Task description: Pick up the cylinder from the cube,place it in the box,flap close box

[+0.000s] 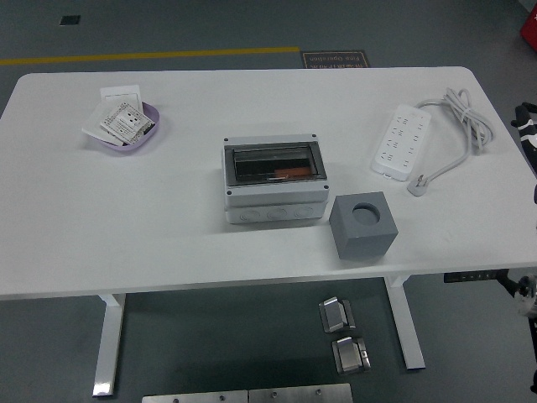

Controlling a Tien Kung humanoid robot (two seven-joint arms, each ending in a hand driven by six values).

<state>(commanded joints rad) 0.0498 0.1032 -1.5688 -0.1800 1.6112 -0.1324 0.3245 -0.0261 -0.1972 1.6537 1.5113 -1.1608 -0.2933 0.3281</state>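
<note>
A grey cube (362,227) stands near the table's front edge, right of centre. The round hole (365,213) in its top looks empty. Just left of it and slightly further back sits the grey box (273,201) with its dark see-through flap lying shut. An orange object (289,175) shows through the flap, inside the box. Only a sliver of my right hand (527,126) shows at the picture's right edge, far from the cube and the box. My left arm is out of view.
A white power strip (401,141) with its coiled cable (461,113) and plug (419,184) lies at the back right. A purple bowl (130,138) holding white cards sits at the back left. The white table's (168,235) near edge runs just below the cube.
</note>
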